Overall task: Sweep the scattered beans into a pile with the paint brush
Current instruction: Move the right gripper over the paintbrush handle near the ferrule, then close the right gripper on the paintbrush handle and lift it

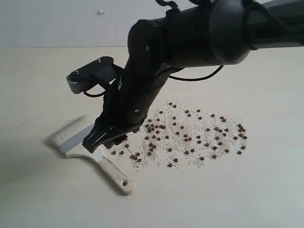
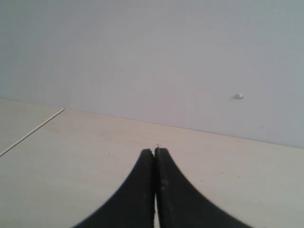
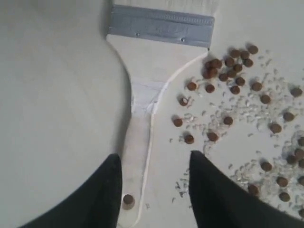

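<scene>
The paint brush (image 1: 90,145) lies flat on the table, pale bristles to the left, wooden handle (image 3: 140,137) running toward the front. My right gripper (image 1: 105,137) hangs just above the handle, open, its black fingers (image 3: 107,190) standing either side of the handle and apart from it. Dark-brown beans (image 1: 190,135) with whitish crumbs lie scattered in a wide patch to the right of the brush (image 3: 159,45); some beans (image 3: 230,69) lie close to the ferrule. No pile shows. My left gripper (image 2: 155,151) is shut and empty over bare table, out of the exterior view.
The pale tabletop (image 1: 42,80) runs back to a light wall (image 1: 57,21). A seam in the table (image 2: 31,130) shows in the left wrist view. My right arm (image 1: 199,33) reaches in from the upper right, over the beans.
</scene>
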Motion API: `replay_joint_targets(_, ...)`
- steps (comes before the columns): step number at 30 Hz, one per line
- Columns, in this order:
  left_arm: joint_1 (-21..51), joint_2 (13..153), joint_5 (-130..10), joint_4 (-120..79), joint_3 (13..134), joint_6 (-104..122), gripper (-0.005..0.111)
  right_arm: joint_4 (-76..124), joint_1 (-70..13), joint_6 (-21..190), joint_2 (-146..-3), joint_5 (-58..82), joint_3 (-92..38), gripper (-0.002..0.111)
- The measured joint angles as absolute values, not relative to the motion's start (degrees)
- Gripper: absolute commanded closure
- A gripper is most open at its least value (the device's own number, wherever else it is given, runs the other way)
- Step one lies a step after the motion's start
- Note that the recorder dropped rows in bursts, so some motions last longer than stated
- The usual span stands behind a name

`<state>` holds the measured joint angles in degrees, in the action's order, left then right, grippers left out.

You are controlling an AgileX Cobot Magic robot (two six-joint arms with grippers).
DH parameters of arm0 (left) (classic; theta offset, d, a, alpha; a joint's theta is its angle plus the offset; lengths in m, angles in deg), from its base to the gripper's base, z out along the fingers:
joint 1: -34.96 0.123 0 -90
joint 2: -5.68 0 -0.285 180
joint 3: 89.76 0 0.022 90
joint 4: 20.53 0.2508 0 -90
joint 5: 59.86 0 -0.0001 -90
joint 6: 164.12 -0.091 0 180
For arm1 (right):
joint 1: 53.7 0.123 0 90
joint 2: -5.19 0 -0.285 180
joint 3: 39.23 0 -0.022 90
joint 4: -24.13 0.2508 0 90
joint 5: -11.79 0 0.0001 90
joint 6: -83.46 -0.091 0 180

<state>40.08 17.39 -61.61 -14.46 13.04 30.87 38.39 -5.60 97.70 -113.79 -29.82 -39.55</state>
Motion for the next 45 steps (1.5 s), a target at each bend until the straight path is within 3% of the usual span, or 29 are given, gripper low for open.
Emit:
replay_joint_targets(7, 40.1, 17.4, -61.6, -14.5, 13.0, 30.9, 0.107, 34.9, -4.2, 95.6, -119.4, -33.9, -45.0, 0.055)
replay_joint_targets(26, 40.1, 17.4, -61.6, -14.5, 13.0, 30.9, 0.107, 31.7, -0.5, 92.4, -131.8, -41.4, -60.0, 0.055)
replay_joint_targets(45, 40.1, 17.4, -61.6, -14.5, 13.0, 30.9, 0.107, 30.8, -0.5, 90.9, -136.0, -41.8, -62.0, 0.056)
